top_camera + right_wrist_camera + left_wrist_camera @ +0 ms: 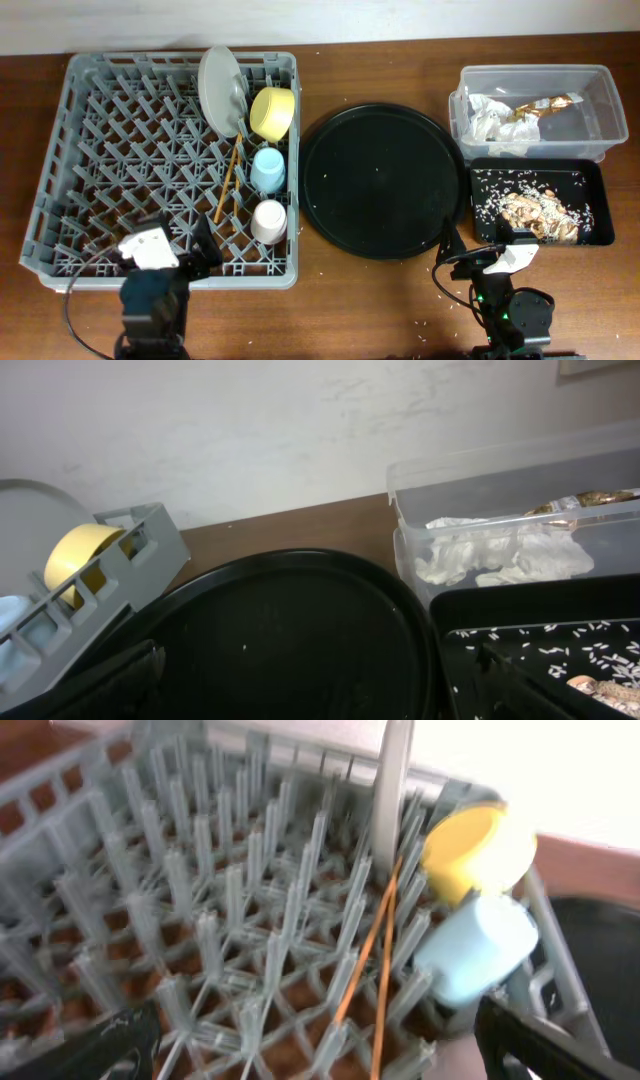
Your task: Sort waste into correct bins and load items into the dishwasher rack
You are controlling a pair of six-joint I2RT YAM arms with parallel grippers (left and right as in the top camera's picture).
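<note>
Dishwasher rack [100,150], frame left, holds plate [222,88], yellow bowl [272,112], light blue cup [268,168], pinkish-white cup [269,220], chopsticks [228,182]; napkins [488,122] in clear tub [600,110], scraps [528,212] in black tray [590,178], right; left claw [320,1040] and right claw [320,680] gape empty; possible hazard: left claw clipping pegs, toppling the upright plate

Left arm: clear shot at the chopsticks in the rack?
Probably yes: left gripper sits open over the rack, chopsticks just ahead, nothing above them; pegs and the blue cup crowd the grasp.

Round black tray [383,180] on table [380,62]
</note>
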